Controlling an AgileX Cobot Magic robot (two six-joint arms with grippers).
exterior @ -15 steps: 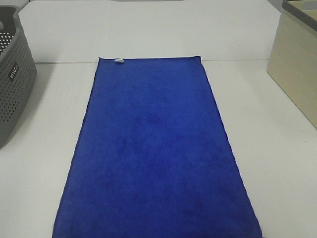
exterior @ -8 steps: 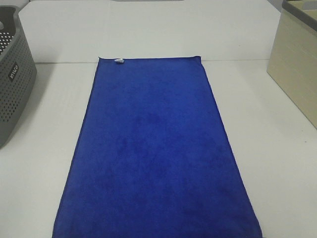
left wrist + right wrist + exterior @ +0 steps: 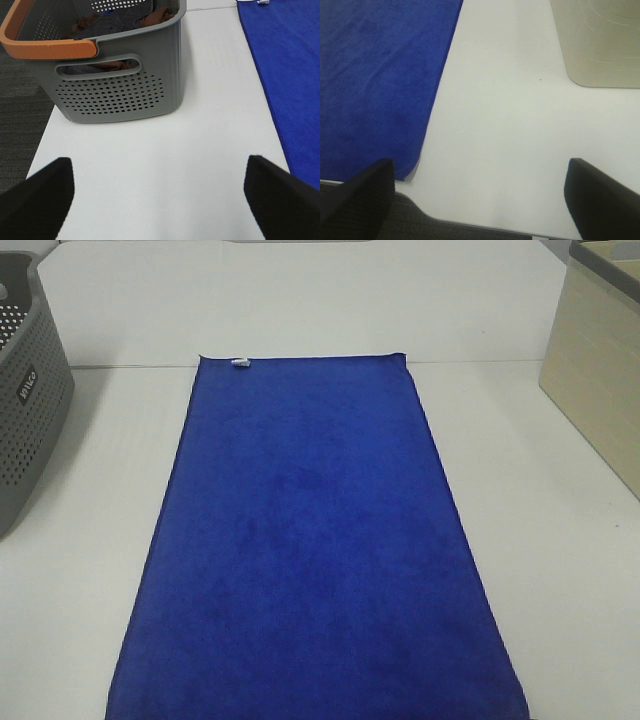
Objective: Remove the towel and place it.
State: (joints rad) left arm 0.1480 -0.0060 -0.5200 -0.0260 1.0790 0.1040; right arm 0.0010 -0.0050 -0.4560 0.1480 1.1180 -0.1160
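- Two claws are mine, and both stand with jaws spread wide and nothing between them: my left claw (image 3: 160, 200) hangs over bare white counter (image 3: 165, 165), my right claw (image 3: 480, 200) over the counter's near edge.
- Only the dark, blunt fingertips (image 3: 37, 197) of each claw show in my wrist views; neither claw touches anything.
- Beside my left claw, on its inner side, runs the long edge of the towel (image 3: 315, 550): royal blue, plush and matte, a long rectangle lying flat and smooth on the counter, with a stitched hem.
- Far ahead of both claws, at the towel's far corner, a small white tag (image 3: 240, 363) sticks out.
- Ahead of my left claw and to its outer side stands a grey plastic basket (image 3: 120, 85), its walls pierced with rows of small round holes, a slot handle cut in the side and an orange rim grip (image 3: 47, 47); crumpled cloth lies inside.
- Smooth open counter lies between that basket and the towel's edge, right in front of my left claw.
- Near my right claw's inner fingertip the towel's near corner (image 3: 412, 167) ends in a rounded turn, just short of the counter's edge.
- Ahead of my right claw, on its outer side, sits a beige box (image 3: 597, 42) with a rounded corner, well apart from the towel, with clear white counter between.
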